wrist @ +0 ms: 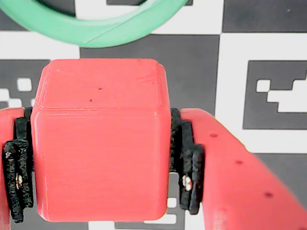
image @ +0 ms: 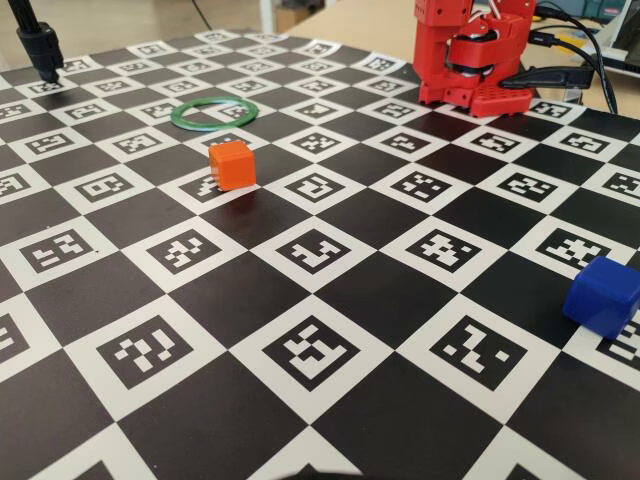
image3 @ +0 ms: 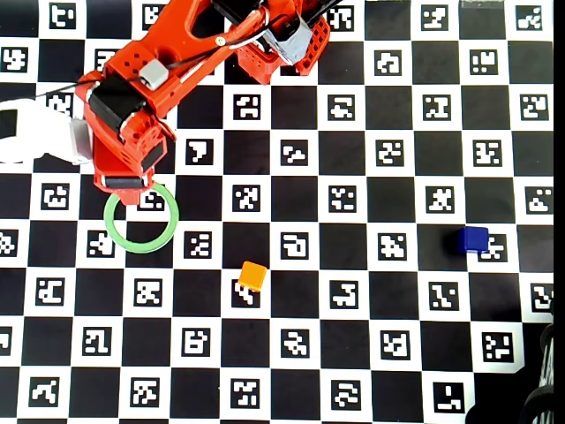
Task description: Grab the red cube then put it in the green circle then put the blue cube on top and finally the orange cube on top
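My gripper (wrist: 101, 165) is shut on the red cube (wrist: 100, 139), which fills the middle of the wrist view, with black pads (wrist: 184, 158) pressing both its sides. The green circle (wrist: 110, 28) lies on the board just beyond the cube. In the overhead view the gripper (image3: 129, 191) hangs over the upper left rim of the green circle (image3: 173, 223), and the arm hides the cube. The orange cube (image3: 252, 276) (image: 232, 165) sits to the lower right of the ring. The blue cube (image3: 474, 239) (image: 600, 296) is far right.
The whole table is a black-and-white checkerboard of marker squares (image3: 353, 291). The red arm base (image: 470, 60) stands at the back in the fixed view, with cables behind it. A black stand (image: 40, 45) rises at the far left corner.
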Controlling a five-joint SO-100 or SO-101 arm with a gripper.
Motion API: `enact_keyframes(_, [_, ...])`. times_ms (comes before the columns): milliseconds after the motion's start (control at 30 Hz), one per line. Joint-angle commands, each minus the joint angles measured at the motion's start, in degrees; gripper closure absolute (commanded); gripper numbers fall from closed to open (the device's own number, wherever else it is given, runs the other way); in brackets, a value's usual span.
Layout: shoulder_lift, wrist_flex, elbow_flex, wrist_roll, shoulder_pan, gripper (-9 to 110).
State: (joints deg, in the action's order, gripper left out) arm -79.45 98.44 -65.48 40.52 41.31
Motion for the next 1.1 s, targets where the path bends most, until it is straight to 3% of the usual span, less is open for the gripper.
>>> enact_keyframes(0, [-1.6,-1.9,1.8,-1.7,-1.3,104])
enact_keyframes(1067, [3.7,-26.5,-19.1,3.1,0.8,104])
